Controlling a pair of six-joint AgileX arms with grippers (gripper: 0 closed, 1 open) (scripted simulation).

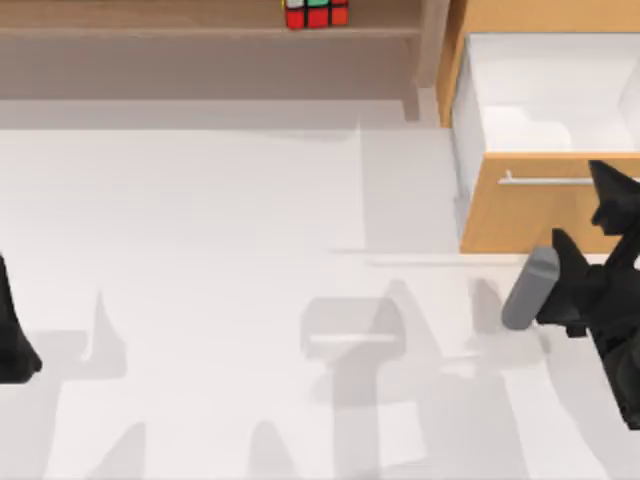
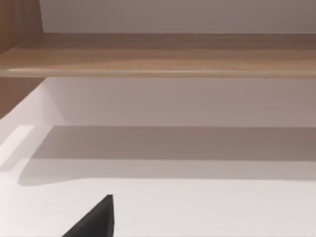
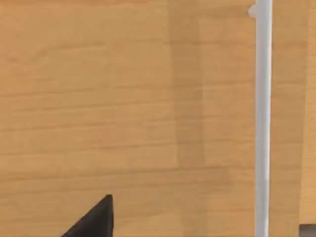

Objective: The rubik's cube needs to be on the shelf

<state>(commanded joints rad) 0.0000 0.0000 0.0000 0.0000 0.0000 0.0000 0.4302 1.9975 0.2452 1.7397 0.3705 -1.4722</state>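
From above, one rubik's cube (image 1: 316, 13) sits on the one shelf (image 1: 150, 30), near the upright post (image 1: 432, 45), at the far edge of the white bench (image 1: 200, 250). So the job looks done already. The cube looks small, hard and light, with smooth sides that could slip, so I think the best hold would be flat on two opposite faces, squeezed gently. There is one orange-wood drawer (image 1: 520, 215) on the right, pulled open, with one thin metal handle (image 1: 560, 180) on its front. The right gripper (image 1: 600, 215) is just in front of that drawer, well apart from the cube; I cannot tell how its jaws stand. The left arm (image 1: 12, 345) is parked at the left edge of the bench, and I cannot tell about its jaws either. The left wrist view looks at the long shelf board (image 2: 158, 54) with the grey space under it, and one dark fingertip (image 2: 96, 219) pokes in. The right wrist view looks straight at the drawer front (image 3: 123, 123) and its handle (image 3: 262, 123), very close, with one dark fingertip (image 3: 96, 219) showing.
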